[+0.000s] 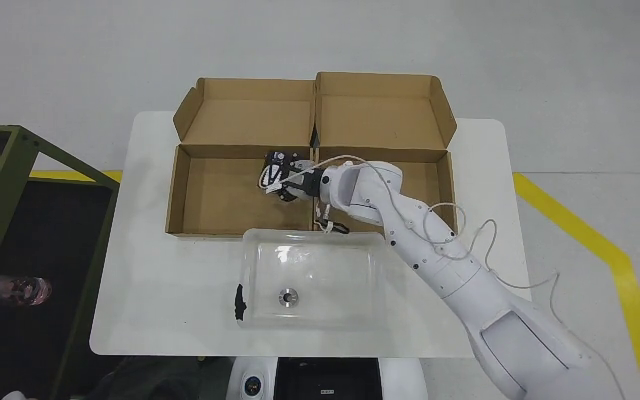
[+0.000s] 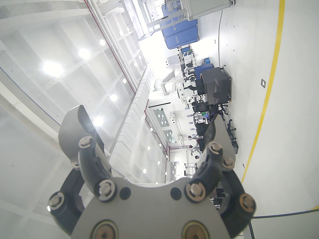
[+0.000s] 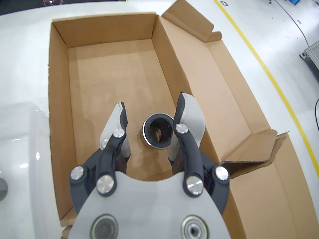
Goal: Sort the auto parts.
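Item: bearing ring, lying on the floor of the left cardboard box toward its 3 o'clock end, between the half-open fingers of the empty right gripper; the left gripper is wide-spread and likewise empty. Step, as judged: drop-off; the next move calls for lifting clear, then travelling to 6 o'clock for the round metal part in the clear bin. Markings: none legible on ring or box.

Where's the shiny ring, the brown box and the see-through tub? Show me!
shiny ring [image 3: 152, 146], right wrist view, on its outer metal wall.
brown box [image 3: 112, 75], right wrist view, on its bare floor.
see-through tub [image 1: 340, 275], top view, on its bare bottom.
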`<state>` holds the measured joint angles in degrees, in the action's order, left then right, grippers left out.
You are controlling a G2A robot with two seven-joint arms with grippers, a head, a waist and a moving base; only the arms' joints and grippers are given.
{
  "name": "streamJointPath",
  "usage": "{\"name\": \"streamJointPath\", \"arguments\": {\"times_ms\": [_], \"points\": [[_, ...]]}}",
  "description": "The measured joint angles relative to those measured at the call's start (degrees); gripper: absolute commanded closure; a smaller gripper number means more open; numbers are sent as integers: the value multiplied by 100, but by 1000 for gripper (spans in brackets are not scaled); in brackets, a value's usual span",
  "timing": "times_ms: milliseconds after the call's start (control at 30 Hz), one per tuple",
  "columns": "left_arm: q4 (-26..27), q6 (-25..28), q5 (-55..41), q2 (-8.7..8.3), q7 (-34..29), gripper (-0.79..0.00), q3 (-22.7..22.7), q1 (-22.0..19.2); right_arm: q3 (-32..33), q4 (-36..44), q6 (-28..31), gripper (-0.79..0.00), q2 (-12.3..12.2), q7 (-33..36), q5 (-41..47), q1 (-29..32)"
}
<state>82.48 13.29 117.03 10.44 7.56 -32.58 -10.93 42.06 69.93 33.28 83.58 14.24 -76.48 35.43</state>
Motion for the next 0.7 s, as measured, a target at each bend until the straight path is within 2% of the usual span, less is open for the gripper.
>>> {"name": "streamJointPath", "arguments": {"times_ms": [267, 400, 700], "points": [[0, 0, 0, 0, 0, -785, 0, 0, 373, 1118, 562, -348, -200, 202, -2, 561], [0, 0, 0, 0, 0, -785, 0, 0, 563, 1697, 807, -376, -311, 351, -21, 930], [0, 0, 0, 0, 0, -785, 0, 0, 856, 2776, 1478, -382, -558, 552, -154, 1856]]}}
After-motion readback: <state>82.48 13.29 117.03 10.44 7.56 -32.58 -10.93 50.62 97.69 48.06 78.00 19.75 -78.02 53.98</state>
